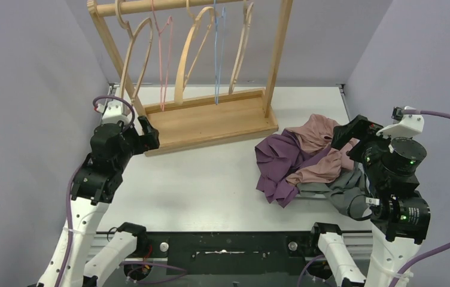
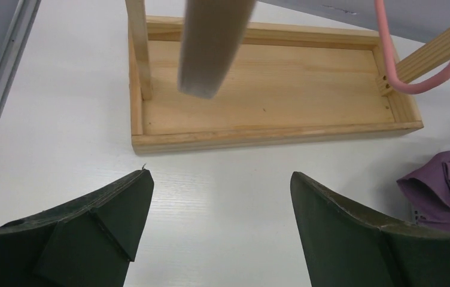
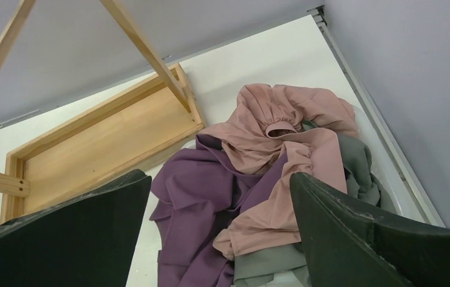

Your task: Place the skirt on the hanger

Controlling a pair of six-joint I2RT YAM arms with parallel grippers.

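Observation:
A heap of garments lies at the right of the table: a dusty-pink one [image 1: 318, 149] with an elastic waist on top, a purple one [image 1: 279, 161] to its left, a grey one [image 1: 345, 194] underneath. Which is the skirt I cannot tell. In the right wrist view the pink garment [image 3: 282, 149] and the purple one [image 3: 192, 203] lie below. My right gripper [image 1: 345, 134] hangs open above the heap, empty. Hangers hang on the wooden rack [image 1: 210, 119]: wooden ones [image 1: 189, 54], a pink one [image 1: 164, 48], a blue one [image 1: 216, 48]. My left gripper [image 1: 148, 134] is open and empty by the rack's left base corner.
The rack's tray base [image 2: 270, 89] lies just ahead of my left fingers, with a wooden hanger end [image 2: 210, 48] and the pink hanger's loop [image 2: 420, 78] hanging over it. Grey walls close in on both sides. A table rail [image 3: 378, 119] runs along the right edge.

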